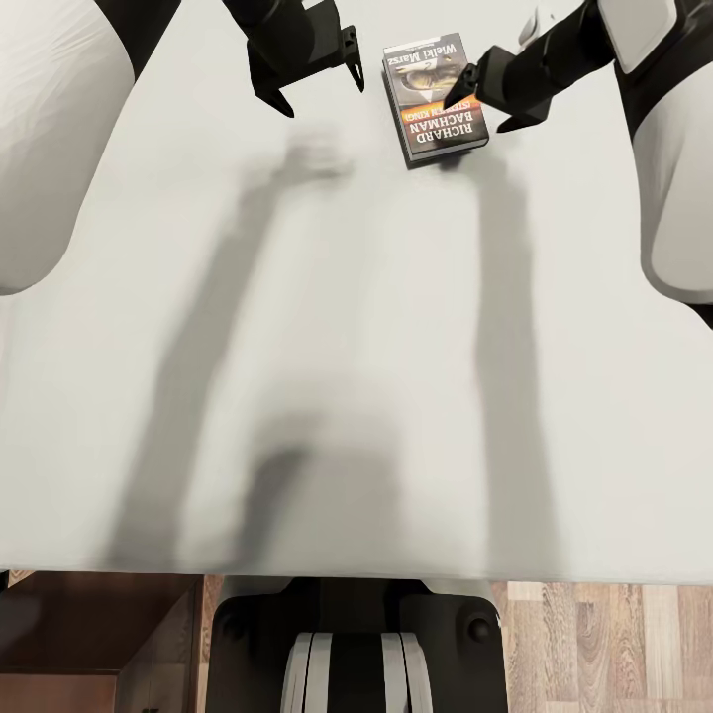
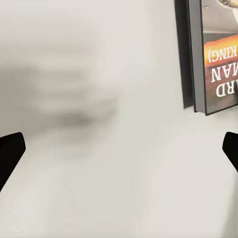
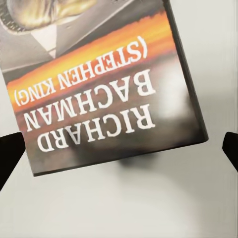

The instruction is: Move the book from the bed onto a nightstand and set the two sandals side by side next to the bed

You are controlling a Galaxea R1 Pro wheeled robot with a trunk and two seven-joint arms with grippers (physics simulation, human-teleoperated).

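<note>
Hovering over the far part of the bed, the right gripper had its fingers spread wide around the right edge of the book, gripping nothing. That book lay flat on the mattress. Left gripper hung just left of it, also open and empty.

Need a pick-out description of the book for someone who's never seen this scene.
Start at the big off-white mattress. At its far side, between the two black grippers, lies a small dark paperback book, flat on the sheet under the open right gripper. Its orange band and white lettering "RICHARD BACHMAN" make it the one coloured item there.
</note>
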